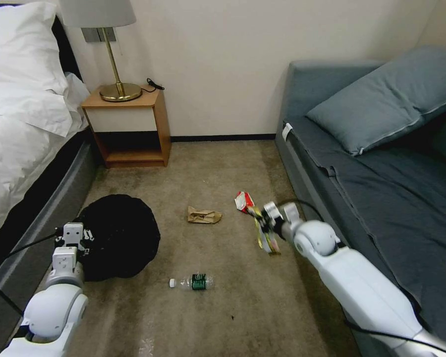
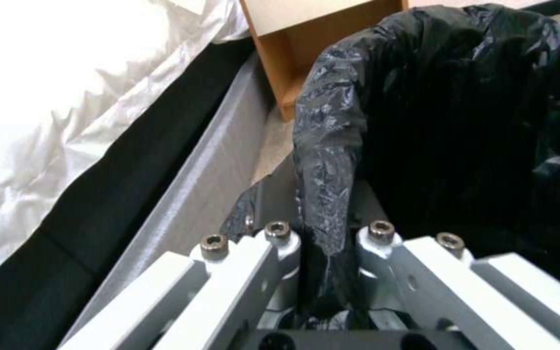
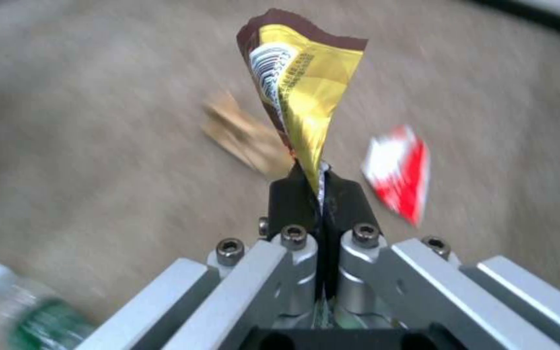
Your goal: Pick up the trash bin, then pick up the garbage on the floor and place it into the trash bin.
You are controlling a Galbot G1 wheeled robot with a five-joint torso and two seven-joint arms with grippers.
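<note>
The trash bin (image 1: 121,235), lined with a crinkly black bag, is at the left by the bed. My left gripper (image 1: 73,237) is shut on its rim; the left wrist view shows the bag-covered rim (image 2: 325,160) pinched between the fingers of the left gripper (image 2: 324,236). Over the carpet beside the sofa, my right gripper (image 1: 263,219) is shut on the gold snack wrapper (image 1: 268,239), which stands up from the right gripper (image 3: 322,189) as a gold wrapper (image 3: 303,82) in the right wrist view. On the floor lie the brown paper bag (image 1: 203,215), the red-and-white packet (image 1: 243,200) and the clear bottle (image 1: 194,282).
A bed with white bedding (image 1: 20,114) runs along the left. A wooden nightstand (image 1: 129,126) with a brass lamp (image 1: 116,74) stands at the back wall. A grey-blue sofa (image 1: 381,188) with a pillow lines the right. Open carpet (image 1: 233,317) lies between them.
</note>
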